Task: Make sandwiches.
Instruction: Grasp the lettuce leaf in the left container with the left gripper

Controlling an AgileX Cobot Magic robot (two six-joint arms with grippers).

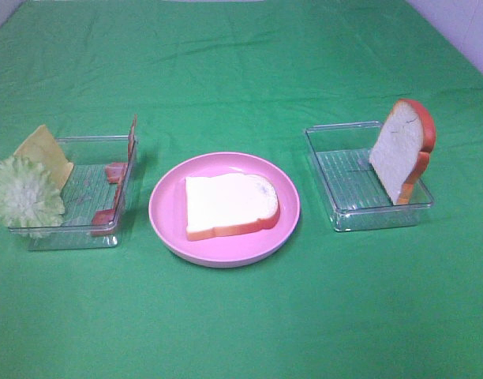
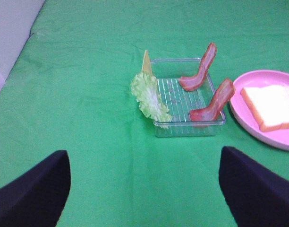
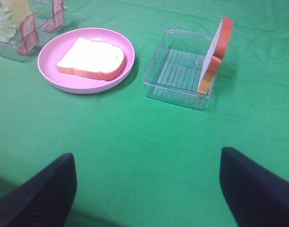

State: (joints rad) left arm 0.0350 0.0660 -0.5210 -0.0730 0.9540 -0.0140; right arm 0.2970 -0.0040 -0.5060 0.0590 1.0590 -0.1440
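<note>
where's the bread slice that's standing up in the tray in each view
Exterior high: the upright bread slice leans on the right wall of the right clear tray.
Left wrist: not in view.
Right wrist: same slice, on edge against the tray wall farthest from the plate.
Shared landmark: the pink plate with the flat bread slice, seen in all three views.
</note>
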